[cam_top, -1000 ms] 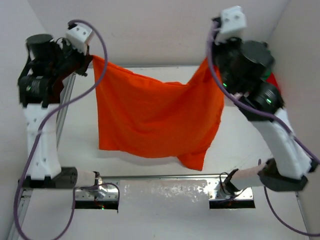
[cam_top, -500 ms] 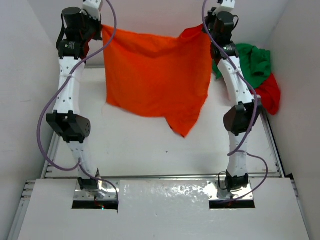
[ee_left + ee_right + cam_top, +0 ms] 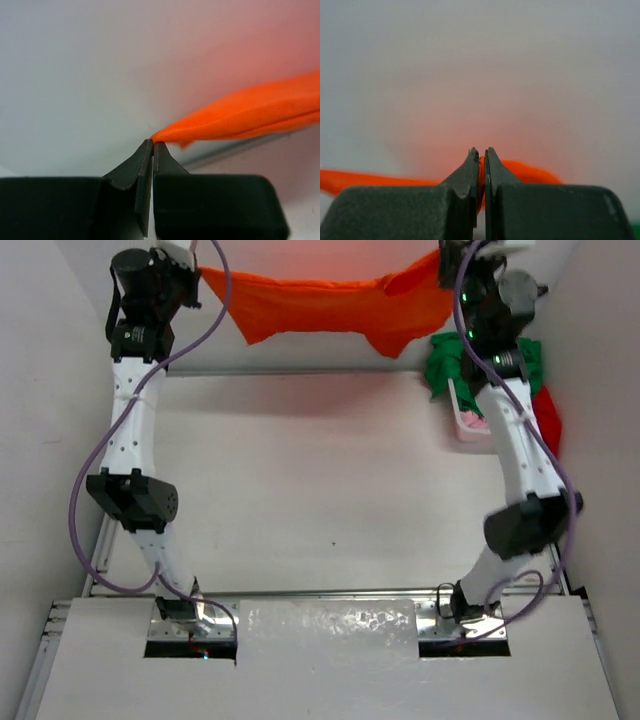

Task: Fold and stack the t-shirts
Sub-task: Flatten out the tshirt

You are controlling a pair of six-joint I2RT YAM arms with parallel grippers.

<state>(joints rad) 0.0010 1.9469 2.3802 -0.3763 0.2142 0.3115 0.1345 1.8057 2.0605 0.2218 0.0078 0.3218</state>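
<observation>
The orange t-shirt (image 3: 330, 305) hangs stretched between both grippers at the far edge of the table, against the back wall. My left gripper (image 3: 200, 270) is shut on its left corner; in the left wrist view the gripper (image 3: 152, 143) pinches the orange cloth (image 3: 250, 112) at its tips. My right gripper (image 3: 445, 265) is shut on its right corner, and orange cloth (image 3: 525, 172) shows between the right gripper's tips (image 3: 481, 152). The green t-shirt (image 3: 520, 360) and the red t-shirt (image 3: 548, 418) lie bunched at the far right. A bit of pink cloth (image 3: 472, 422) shows in the basket.
A white basket (image 3: 462, 415) stands at the far right, partly hidden behind the right arm. A metal rail (image 3: 300, 370) runs along the table's far edge. White walls close in the left, right and back sides.
Both arms have reached farther back and carried the orange t-shirt away from the table's middle to the back wall. It now hangs as a narrow band.
</observation>
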